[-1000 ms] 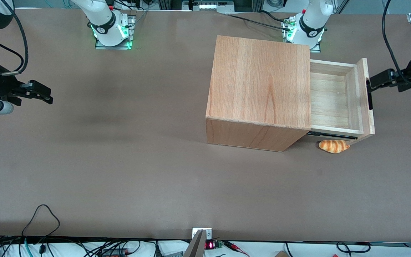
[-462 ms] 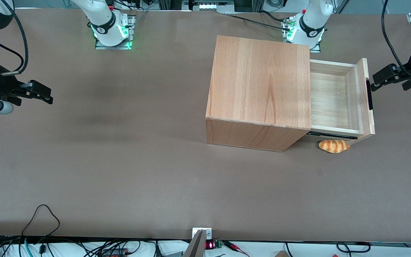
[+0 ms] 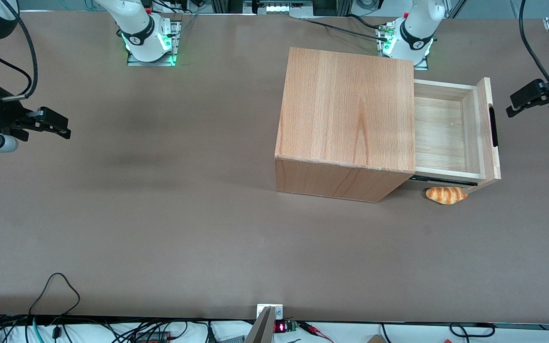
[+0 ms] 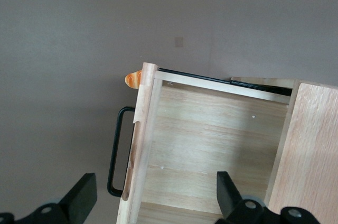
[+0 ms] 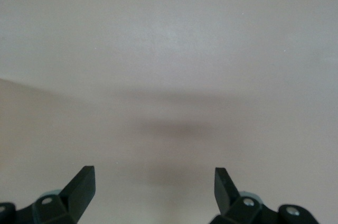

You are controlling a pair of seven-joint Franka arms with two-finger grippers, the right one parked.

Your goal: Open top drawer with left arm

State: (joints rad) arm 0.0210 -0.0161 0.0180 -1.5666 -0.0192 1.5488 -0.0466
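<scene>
Since the earlier frames, the left arm's gripper (image 3: 524, 101) has been drawn away from the handle (image 3: 493, 126) of the top drawer (image 3: 448, 131) and is now seen well apart from the front panel, toward the working arm's end of the table (image 3: 160, 228). Its fingers (image 4: 79, 200) are spread wide and nothing is held between them. The top drawer is pulled well out of the cabinet (image 3: 348, 121), its pale inside exposed. A small croissant (image 3: 445, 195) is seen on the table just beside the drawer's nearer corner.
</scene>
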